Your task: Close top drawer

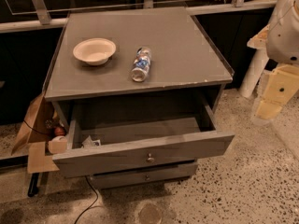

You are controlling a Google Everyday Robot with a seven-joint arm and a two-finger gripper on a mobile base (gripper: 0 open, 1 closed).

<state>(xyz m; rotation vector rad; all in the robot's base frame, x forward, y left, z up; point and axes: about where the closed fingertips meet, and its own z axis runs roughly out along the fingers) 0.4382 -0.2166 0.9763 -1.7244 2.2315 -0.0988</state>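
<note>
The top drawer (pixel 187 149) stands pulled well out of the grey cabinet, its wide front panel hanging forward of the counter (pixel 187 45) edge, with the small round knob (pixel 150 158) at the panel's middle facing the floor side of the view. Inside, the drawer is mostly bare, with a small crumpled pale scrap (pixel 91 143) in its front left corner. Beneath it a lower drawer (pixel 121 178) sits nearly flush, only its front strip showing. On the counter a white bowl (pixel 94 51) stands upright towards the back left, and a can (pixel 141 64) lies on its side just beside it, apart from the bowl. My pincer (pixel 273 97) is off at the right edge of the view, well apart from the drawer and not touching the cabinet; I cannot tell whether it is apart or together. An open cardboard box stands by the cabinet's left side, and a dark cable (pixel 91 199) trails across the speckled floor (pixel 243 185) in front.
</note>
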